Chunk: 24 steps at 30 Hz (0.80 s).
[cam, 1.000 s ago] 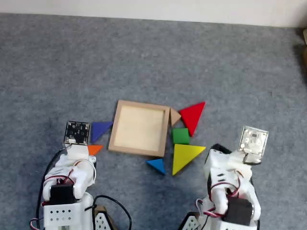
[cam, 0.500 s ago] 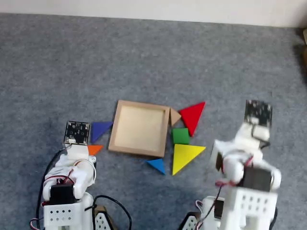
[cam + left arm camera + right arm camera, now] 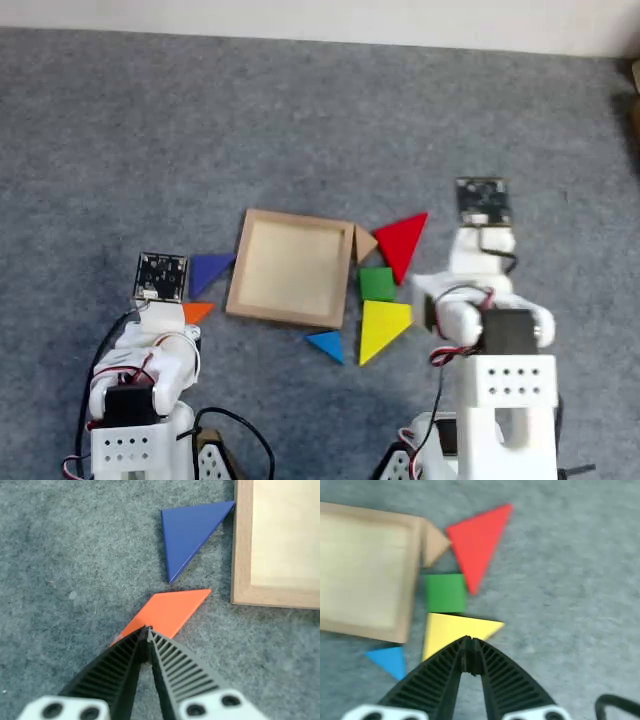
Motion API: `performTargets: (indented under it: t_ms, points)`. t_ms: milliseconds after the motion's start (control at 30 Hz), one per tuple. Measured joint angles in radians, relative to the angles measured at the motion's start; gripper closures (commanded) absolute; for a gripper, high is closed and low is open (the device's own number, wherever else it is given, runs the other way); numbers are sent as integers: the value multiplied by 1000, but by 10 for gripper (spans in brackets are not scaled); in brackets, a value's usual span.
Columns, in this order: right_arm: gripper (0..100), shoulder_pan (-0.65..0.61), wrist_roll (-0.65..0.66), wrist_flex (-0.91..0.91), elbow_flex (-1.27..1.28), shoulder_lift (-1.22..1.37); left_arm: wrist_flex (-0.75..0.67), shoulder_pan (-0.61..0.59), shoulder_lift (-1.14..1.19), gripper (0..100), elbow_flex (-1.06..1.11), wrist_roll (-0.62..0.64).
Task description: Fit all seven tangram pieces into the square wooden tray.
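Seven tangram pcs are lying flat on the grey mat [image 3: 300,120], all outside the square wooden tray [image 3: 242,262].

L side of tray: the dark-blue triangle [image 3: 207,270] is pointing one tip at the rim, touching or nearly so. The orange parallelogram [image 3: 198,312] is lying just beside it, nearer the arms.

R side: the tan triangle [image 3: 363,243] is sitting against the rim, w/ the red triangle [image 3: 402,242] just beside it. The green square [image 3: 377,284] is lying between the red triangle and the yellow triangle [image 3: 382,325]. The light-blue triangle [image 3: 328,345] is lying by the tray's near R corner, touching the rim or nearly so.

Markings: the wrist boards [image 3: 161,277] are carrying print too small to read.

The left gripper [image 3: 147,632] is keeping its jaws pressed together, holding nothing, tips over one end of the orange parallelogram; contact cannot be judged. The right gripper [image 3: 470,642] is likewise closed and empty, tips over the yellow triangle's edge.

Vs 1.0 s ago: the R arm is now reaching farther out and in toward the pcs. Its board is sitting level w/ the red triangle, and its body is covering the yellow triangle's R tip in the high view. The L arm, tray and all pcs are sitting as before.
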Motion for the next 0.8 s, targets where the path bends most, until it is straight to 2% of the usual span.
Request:
performTargets:
  t_ms: [133, 300, 433, 633, 800]
  points:
    - [761, -94, -84, -9, 0, 0, 0, 0, 0, 995, 0, 0]
    - [759, -176, -226, -12, 0, 0, 0, 0, 0, 995, 0, 0]
    - [759, -236, -285, -12, 0, 41, 0, 0, 0, 995, 0, 0]
    - [757, -250, -382, -26, 0, 336, 0, 0, 0, 995, 0, 0]
    - [757, -270, -397, -199, 0, 563, 0, 0, 0, 995, 0, 0]
